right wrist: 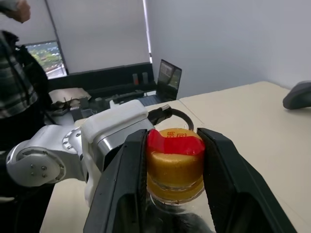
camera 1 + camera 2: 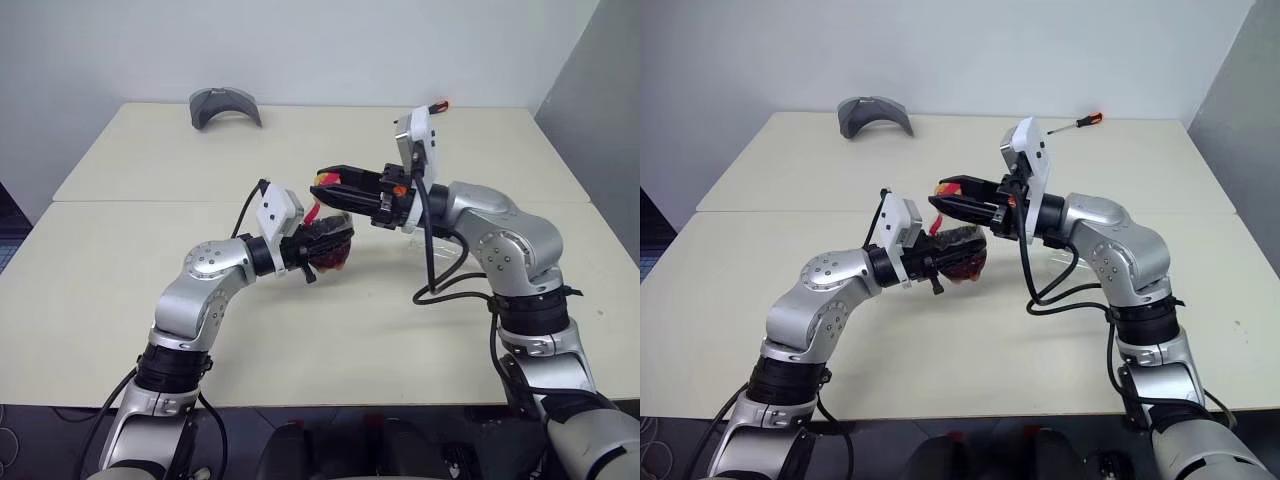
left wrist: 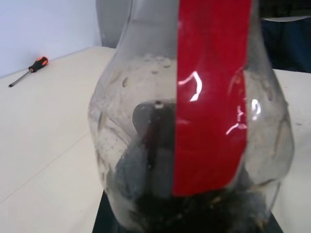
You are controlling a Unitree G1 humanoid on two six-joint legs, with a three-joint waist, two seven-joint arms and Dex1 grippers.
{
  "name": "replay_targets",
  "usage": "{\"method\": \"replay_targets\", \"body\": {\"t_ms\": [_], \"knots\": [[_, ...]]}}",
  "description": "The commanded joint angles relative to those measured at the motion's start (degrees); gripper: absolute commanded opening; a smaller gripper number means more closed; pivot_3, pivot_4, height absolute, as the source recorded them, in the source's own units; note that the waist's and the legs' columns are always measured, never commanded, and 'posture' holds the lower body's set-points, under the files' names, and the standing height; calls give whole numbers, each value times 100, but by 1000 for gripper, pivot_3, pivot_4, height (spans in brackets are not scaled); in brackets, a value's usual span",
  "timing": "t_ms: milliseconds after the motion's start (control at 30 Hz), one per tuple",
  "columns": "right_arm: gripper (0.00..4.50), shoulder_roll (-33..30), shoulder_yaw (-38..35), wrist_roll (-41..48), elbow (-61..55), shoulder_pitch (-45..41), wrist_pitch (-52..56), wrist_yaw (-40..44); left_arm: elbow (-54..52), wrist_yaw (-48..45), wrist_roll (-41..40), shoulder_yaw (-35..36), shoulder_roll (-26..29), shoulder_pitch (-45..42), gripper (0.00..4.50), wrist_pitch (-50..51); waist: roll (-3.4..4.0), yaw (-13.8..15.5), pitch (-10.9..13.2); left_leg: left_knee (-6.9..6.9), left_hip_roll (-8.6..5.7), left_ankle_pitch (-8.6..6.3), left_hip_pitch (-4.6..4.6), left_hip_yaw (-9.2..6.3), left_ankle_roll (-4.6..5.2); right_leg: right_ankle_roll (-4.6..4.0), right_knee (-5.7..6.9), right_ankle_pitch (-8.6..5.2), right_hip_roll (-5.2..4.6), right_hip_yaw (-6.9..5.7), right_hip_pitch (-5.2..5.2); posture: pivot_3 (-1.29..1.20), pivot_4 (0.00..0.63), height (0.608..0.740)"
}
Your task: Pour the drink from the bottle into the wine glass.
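My left gripper [image 2: 318,246] is shut on the bulbous body of the bottle [image 2: 327,240], held above the table's middle and leaning toward my right arm. The clear wall and red label strip of the bottle [image 3: 194,121] are close up in the left wrist view. The dark reddish drink [image 2: 333,254] sits in its lower part. My right gripper [image 2: 330,184] reaches in from the right, both fingers pressed on the yellow cap [image 1: 175,167] with its red band. A faint clear shape behind my right forearm may be the wine glass [image 2: 437,248]; most of it is hidden.
A grey curved object [image 2: 225,105] lies at the table's far left. An orange-handled screwdriver [image 2: 1080,121] lies near the far edge on the right. A seam runs across the table [image 2: 120,200]. A person [image 1: 14,73] stands beyond the table's left side.
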Motion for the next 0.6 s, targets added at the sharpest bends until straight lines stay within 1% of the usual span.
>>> {"method": "replay_targets", "body": {"t_ms": [33, 233, 600], "knots": [[1241, -158, -30, 220, -378, -72, -275, 563, -365, -77, -194, 106, 96, 98, 886, 52, 0, -1, 0, 0, 0, -2, 0, 0, 4, 0, 0, 0, 0, 1, 0, 0, 150, 740], [1241, -402, 25, 206, -378, -153, -409, 1094, -791, -237, -380, 49, 231, 434, 886, 227, 0, -5, 0, 0, 2, -8, 2, 0, 14, 0, 1, 0, 0, 2, 0, 0, 150, 740], [1241, -643, -154, 190, -119, -451, -509, 1510, -1008, -358, -592, 45, 338, 585, 886, 303, 0, 2, 0, 0, 1, -11, 2, -1, 19, 0, 1, 0, 0, 1, 1, 0, 150, 740]]}}
